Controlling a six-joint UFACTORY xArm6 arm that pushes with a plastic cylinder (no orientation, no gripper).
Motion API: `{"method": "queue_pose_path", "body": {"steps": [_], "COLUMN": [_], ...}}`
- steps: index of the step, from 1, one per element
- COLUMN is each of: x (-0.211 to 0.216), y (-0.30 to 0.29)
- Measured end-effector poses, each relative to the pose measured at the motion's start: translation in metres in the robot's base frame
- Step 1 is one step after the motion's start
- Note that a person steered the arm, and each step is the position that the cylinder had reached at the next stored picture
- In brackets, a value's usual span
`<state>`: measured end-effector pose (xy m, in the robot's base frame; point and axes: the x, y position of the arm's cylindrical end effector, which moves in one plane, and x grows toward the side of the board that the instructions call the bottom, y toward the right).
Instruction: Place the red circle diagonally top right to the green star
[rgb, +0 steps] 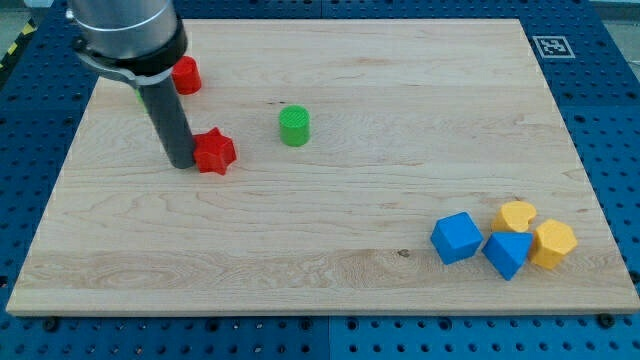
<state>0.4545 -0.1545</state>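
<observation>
The red circle (187, 76) lies near the view's top left, its left part hidden behind my arm. A thin sliver of green (139, 96) shows at the arm's left edge; its shape cannot be made out, and no green star shows clearly. My tip (182, 164) rests on the board, touching the left side of a red star (214, 152). The tip is below the red circle. A green circle (295, 126) stands to the right of the red star.
A blue cube (456, 238), a blue triangle (507, 253), a yellow heart (517, 215) and a yellow hexagon (553, 243) cluster at the view's bottom right. The wooden board (330, 290) sits on a blue pegboard table.
</observation>
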Motion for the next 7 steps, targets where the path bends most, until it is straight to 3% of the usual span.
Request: {"method": "queue_pose_path", "body": {"steps": [2, 3, 4, 5, 6, 7], "x": [0.001, 0.003, -0.014, -0.055, -0.114, -0.118], "y": [0.006, -0.038, -0.115, -0.149, -0.149, -0.148]}}
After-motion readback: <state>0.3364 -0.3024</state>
